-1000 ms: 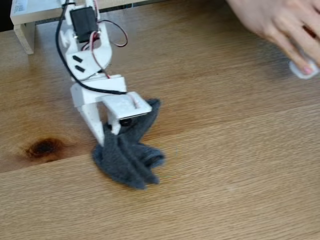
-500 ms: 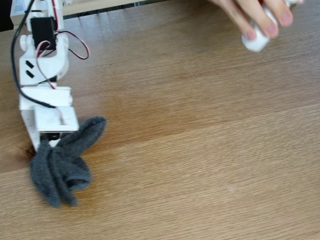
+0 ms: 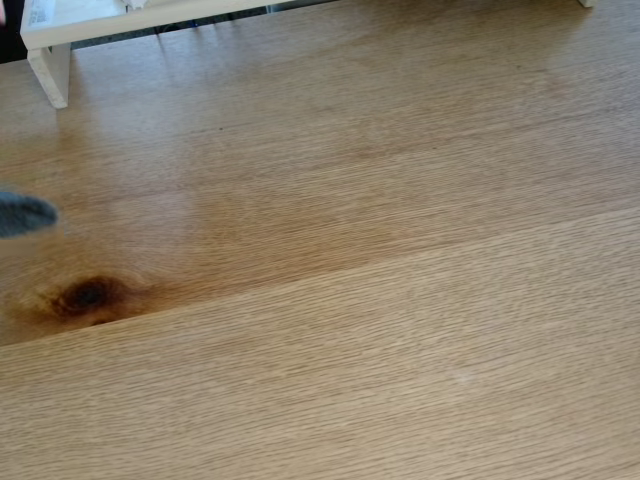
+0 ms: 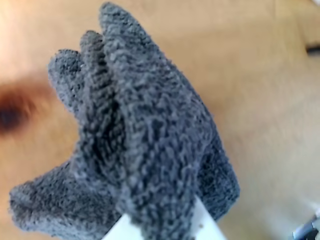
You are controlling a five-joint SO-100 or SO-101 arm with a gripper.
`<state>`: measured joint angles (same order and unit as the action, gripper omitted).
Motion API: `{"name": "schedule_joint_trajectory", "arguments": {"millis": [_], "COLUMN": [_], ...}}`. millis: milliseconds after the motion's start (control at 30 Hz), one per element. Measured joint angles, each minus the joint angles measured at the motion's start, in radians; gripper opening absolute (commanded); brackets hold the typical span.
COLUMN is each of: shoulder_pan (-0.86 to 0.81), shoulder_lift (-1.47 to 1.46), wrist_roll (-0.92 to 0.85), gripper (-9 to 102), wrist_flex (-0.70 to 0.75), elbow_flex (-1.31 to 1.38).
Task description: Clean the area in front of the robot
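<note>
In the wrist view, a white piece of the end effector (image 4: 165, 227) shows at the bottom edge, and the grey fuzzy cloth (image 4: 145, 150) rises directly from it in thick folds. The folds gather toward that white piece, so I judge the end effector is clamped on the cloth, although the tips are buried in the fabric and cannot be seen clearly. The long axis of the cloth runs from the white piece upward in this view, and the folds spread out at the far end.

The dark knot (image 4: 12, 110) serves as landmark. In the wrist view it is a blurred brown spot to the left of the cloth, close to its outer folds. In the fixed view the dark knot (image 3: 88, 295) lies in the lower left part of the table (image 3: 400, 300), and one grey tip of the cloth (image 3: 25, 213) enters from the left edge, above the knot and a little to its left (whether it touches the wood here I cannot tell).

From that cloth tip, nearly all the wood lies to the right, past the knot. A white frame (image 3: 50, 60) stands far above the knot, at the top left corner. I judge the next wipe should sweep rightward.
</note>
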<state>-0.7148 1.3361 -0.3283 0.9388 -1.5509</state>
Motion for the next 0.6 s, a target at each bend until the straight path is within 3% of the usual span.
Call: {"name": "schedule_joint_trajectory", "arguments": {"millis": [267, 533, 600], "shoulder_pan": [-0.253, -0.35, -0.351], "shoulder_lift": [0.054, 0.055, 0.057], "wrist_roll": [-0.175, -0.347, -0.367], "gripper": [0, 0, 8], "wrist_flex": [0.284, 0.067, 0.002], "elbow_flex": [-0.003, -0.232, -0.313]}}
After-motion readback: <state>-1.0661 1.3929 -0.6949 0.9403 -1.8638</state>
